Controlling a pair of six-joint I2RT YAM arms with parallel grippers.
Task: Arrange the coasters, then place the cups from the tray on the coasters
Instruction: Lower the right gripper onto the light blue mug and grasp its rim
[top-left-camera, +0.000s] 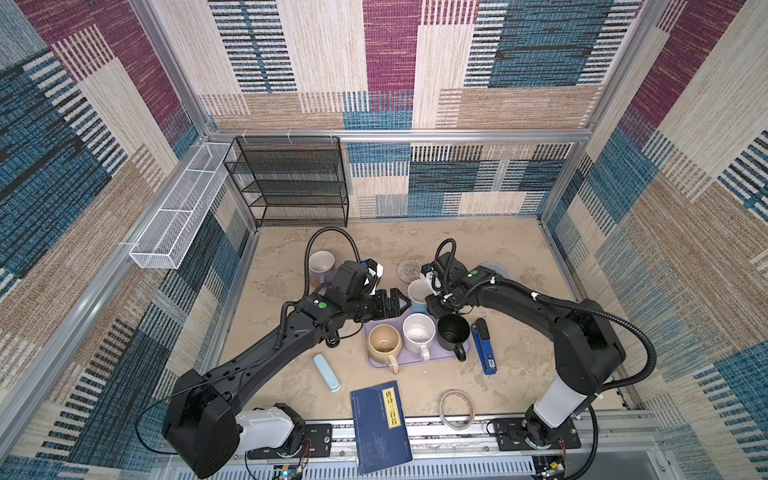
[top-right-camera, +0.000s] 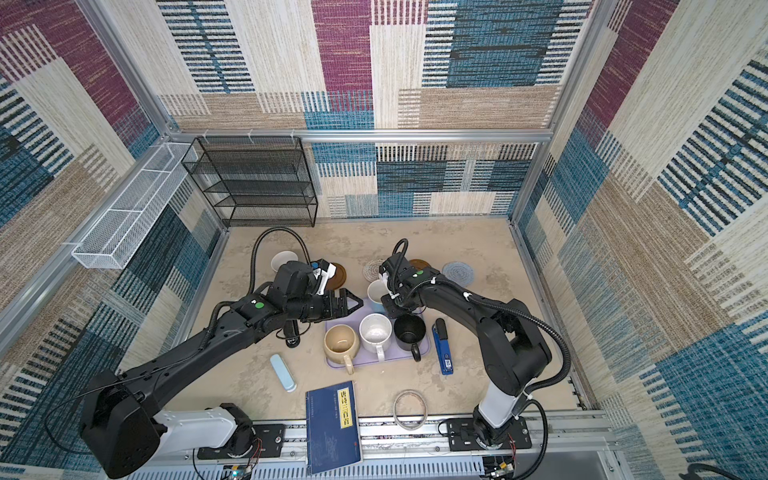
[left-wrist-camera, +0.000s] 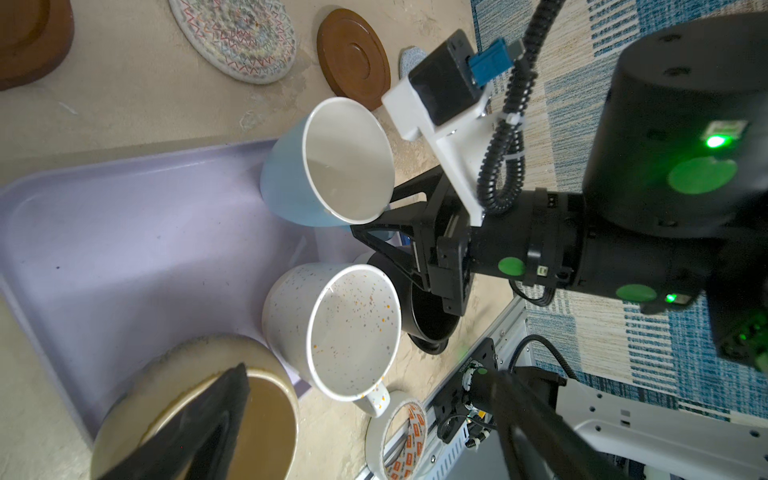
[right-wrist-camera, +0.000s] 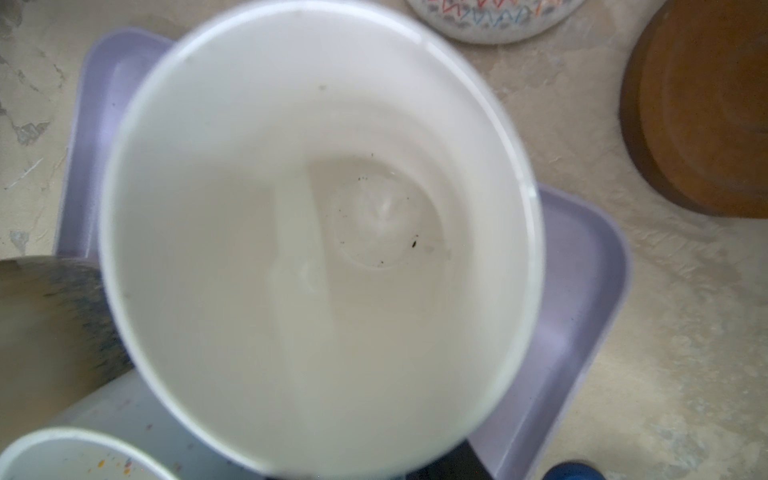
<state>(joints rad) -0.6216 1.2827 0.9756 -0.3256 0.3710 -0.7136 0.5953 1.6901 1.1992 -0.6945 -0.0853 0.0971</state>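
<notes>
Sandy tabletop (top-left-camera: 519, 353): three mugs (top-left-camera: 417, 332) on tray (left-wrist-camera: 145, 232), blue mug (left-wrist-camera: 291, 183) in right claw (left-wrist-camera: 376, 218)

The right gripper (top-left-camera: 429, 296) seems to clasp the light blue cup (top-left-camera: 417, 293) at the far edge of the tray (top-left-camera: 409, 362).

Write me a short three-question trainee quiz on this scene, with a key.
1. True or false: the left gripper is open and empty.
2. How many cups stand on the tray?
3. Fill the blank: the right gripper holds the ____ cup, upright.
Key: 1 true. 2 three: beige cup, speckled white cup, black cup. 3 light blue cup.
</notes>
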